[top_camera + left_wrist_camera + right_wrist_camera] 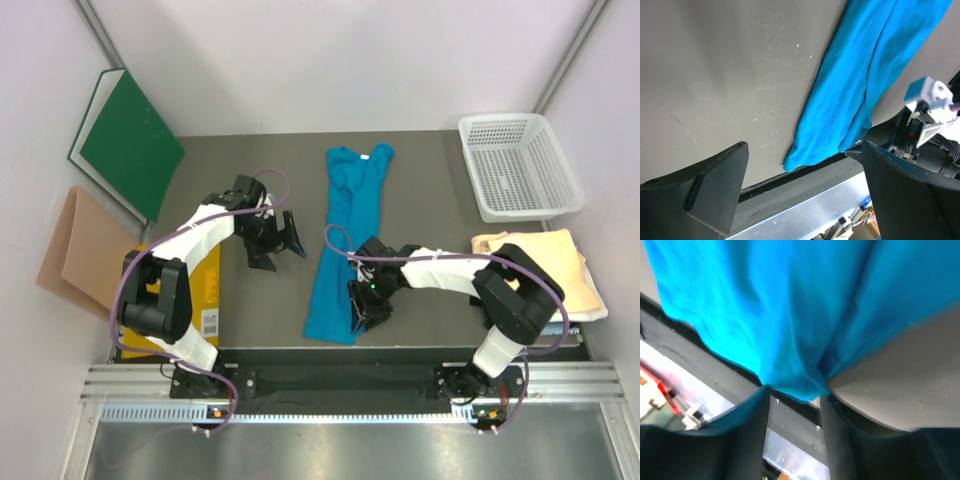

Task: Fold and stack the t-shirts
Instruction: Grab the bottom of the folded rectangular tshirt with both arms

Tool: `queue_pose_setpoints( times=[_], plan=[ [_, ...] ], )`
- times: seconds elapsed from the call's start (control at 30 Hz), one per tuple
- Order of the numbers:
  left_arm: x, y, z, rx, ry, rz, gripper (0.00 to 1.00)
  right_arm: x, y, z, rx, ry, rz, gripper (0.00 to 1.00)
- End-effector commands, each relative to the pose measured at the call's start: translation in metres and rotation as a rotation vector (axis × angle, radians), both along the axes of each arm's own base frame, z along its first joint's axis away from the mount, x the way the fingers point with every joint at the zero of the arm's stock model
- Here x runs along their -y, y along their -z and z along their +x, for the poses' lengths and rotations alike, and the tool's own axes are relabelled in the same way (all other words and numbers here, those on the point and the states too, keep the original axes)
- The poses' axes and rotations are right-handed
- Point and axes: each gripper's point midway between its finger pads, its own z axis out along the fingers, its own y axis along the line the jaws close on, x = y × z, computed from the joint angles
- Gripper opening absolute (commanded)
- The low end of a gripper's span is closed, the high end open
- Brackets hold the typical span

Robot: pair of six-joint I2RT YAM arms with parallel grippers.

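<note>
The blue t-shirt (345, 250) lay in a long strip, its near hem between the right gripper (795, 395)'s fingers, their tips hidden by cloth. The left gripper (285, 238) gaped empty beside it. The cream t-shirt (555, 262) sat partly behind the right arm.

A grey-brown desk (240, 300) fills the middle of the overhead view, closed in by plain white walls (330, 60) with metal corner posts. A green board (130, 145) leans against the left wall, above a tan-pink paper sheet (75, 250). A white mesh basket (518, 166) sits at the far right. An aluminium rail (350, 380) runs along the near edge. Light is even.
</note>
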Motion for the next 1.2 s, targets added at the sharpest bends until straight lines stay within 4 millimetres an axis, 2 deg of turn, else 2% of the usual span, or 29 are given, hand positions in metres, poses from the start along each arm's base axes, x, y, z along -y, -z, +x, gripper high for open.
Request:
queue_pose_setpoints(
  times=[0.0, 0.03, 0.1, 0.17, 0.33, 0.4, 0.5, 0.73, 0.9, 1.03, 1.17],
  plan=[
    [-0.002, -0.013, -0.004, 0.045, -0.019, 0.0, 0.99, -0.011, 0.021, 0.021, 0.086, -0.042, -0.046, 0.17],
    [-0.002, -0.014, -0.004, 0.046, -0.023, -0.004, 0.99, -0.009, 0.024, 0.021, 0.09, -0.047, -0.069, 0.08],
    [-0.002, -0.012, -0.006, 0.042, -0.026, -0.003, 0.99, -0.002, 0.022, 0.02, 0.095, -0.06, -0.117, 0.0],
    [-0.003, -0.01, -0.009, 0.038, -0.029, 0.001, 0.99, 0.007, 0.017, 0.022, 0.127, -0.059, -0.158, 0.0],
    [0.0, -0.002, -0.013, 0.023, -0.033, -0.004, 0.99, 0.049, -0.023, 0.005, 0.152, -0.039, -0.27, 0.0],
    [0.003, 0.002, -0.014, 0.018, -0.031, -0.005, 0.99, 0.057, -0.043, 0.002, 0.181, -0.011, -0.258, 0.0],
    [0.009, 0.008, -0.014, 0.01, -0.019, -0.002, 0.99, 0.074, -0.055, -0.009, 0.183, 0.019, -0.279, 0.01],
    [0.024, 0.017, -0.011, -0.004, 0.005, 0.009, 0.99, 0.1, -0.042, -0.026, 0.161, 0.073, -0.345, 0.02],
    [0.038, 0.017, -0.01, 0.007, 0.031, 0.015, 0.99, 0.121, -0.037, -0.035, 0.155, 0.104, -0.412, 0.02],
    [0.048, 0.017, -0.012, 0.006, 0.049, 0.017, 0.99, 0.125, -0.039, -0.033, 0.174, 0.11, -0.426, 0.02],
    [0.055, 0.017, -0.016, 0.011, 0.063, 0.02, 0.99, 0.112, -0.053, -0.02, 0.225, 0.091, -0.373, 0.02]
  ],
)
